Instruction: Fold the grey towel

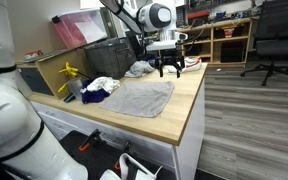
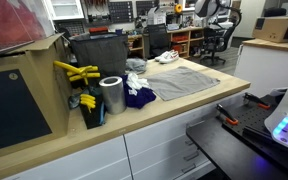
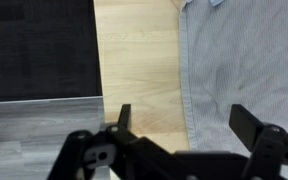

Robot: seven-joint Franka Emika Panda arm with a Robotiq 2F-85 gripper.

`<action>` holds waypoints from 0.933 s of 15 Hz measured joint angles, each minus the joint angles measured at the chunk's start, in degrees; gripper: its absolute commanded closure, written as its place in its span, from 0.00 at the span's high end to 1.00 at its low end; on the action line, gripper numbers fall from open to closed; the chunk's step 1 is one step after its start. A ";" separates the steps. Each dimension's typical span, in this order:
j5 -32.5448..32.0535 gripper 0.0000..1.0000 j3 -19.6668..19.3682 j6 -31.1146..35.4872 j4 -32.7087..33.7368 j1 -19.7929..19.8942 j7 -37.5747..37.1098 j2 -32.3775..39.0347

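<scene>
White casing point(image 1: 9, 125) blocks the 8 o'clock corner in an exterior view. Beyond it the towel point(image 1: 144, 98) lies flat on the counter point(image 1: 189, 110), and the gripper point(image 1: 169, 68) hovers near its 1 o'clock corner. A good fold likely starts with a clean pinch at that edge, then a low carry across.

In an exterior view the can point(image 2: 111, 95) stands nearest, with the towel point(image 2: 184, 80) at 2 o'clock; the gripper is too small to read there.

Wrist view: the fingers point(image 3: 122, 115) are spread wide and empty, straddling the towel's edge. Its 3 o'clock side runs out of frame.
</scene>
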State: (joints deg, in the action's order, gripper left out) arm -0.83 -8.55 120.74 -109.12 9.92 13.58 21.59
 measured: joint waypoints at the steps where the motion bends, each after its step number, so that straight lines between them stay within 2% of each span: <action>1: -0.73 1.00 0.85 -0.51 2.49 -0.14 -0.02 2.30; 8: -5.36 1.00 3.59 -6.29 22.97 -1.61 -0.04 19.74; 14: -5.85 1.00 4.79 -17.11 40.41 -2.17 2.43 31.30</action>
State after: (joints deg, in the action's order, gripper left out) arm -6.67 -3.76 103.62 -68.70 7.75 16.00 52.89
